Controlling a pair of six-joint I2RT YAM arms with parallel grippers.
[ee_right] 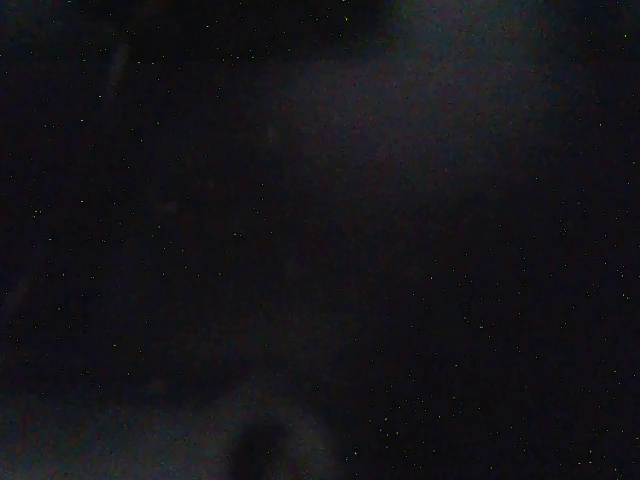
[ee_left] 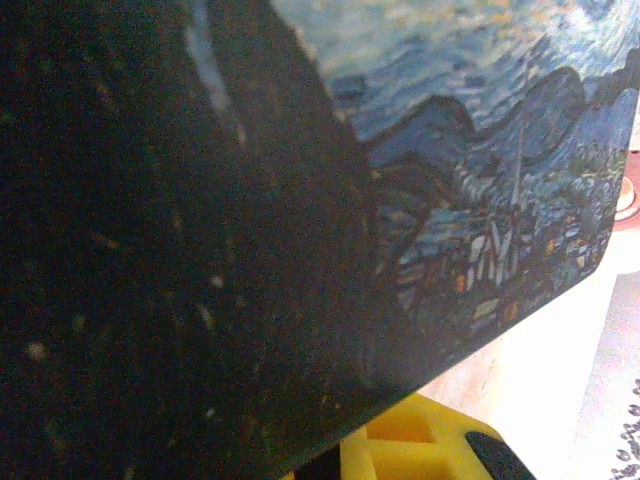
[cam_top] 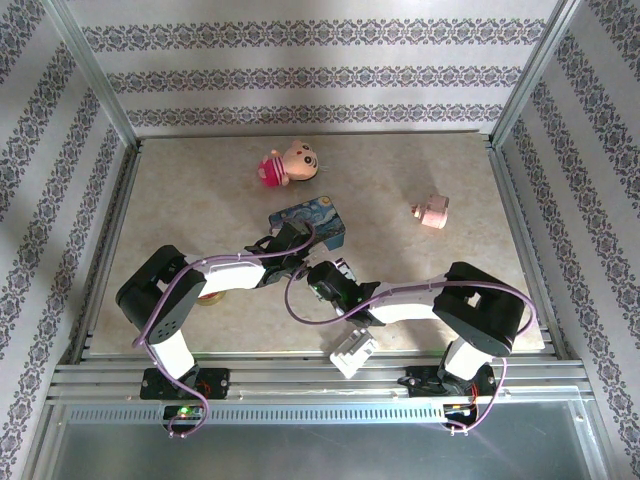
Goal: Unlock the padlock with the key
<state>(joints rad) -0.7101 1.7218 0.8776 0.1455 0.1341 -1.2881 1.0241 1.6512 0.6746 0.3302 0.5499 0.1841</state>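
The padlock and the key are hidden. My left gripper (cam_top: 283,243) reaches up to the near left corner of the blue painted tin (cam_top: 320,222), pressed close against it. In the left wrist view the tin (ee_left: 480,180) looms very close, dark in shadow on the left, and one yellow finger (ee_left: 420,445) pokes out beneath it. What the jaws hold cannot be seen. My right gripper (cam_top: 320,277) sits just below the tin, pointing up-left toward the left gripper. The right wrist view is almost black, with no object discernible.
A pink-and-cream plush doll (cam_top: 290,164) lies at the back of the table (cam_top: 180,200). A pink toy piece (cam_top: 431,212) rests at the right. A white plastic block (cam_top: 352,350) lies at the near edge, under the right arm. Something yellow (cam_top: 210,298) peeks out beneath the left arm.
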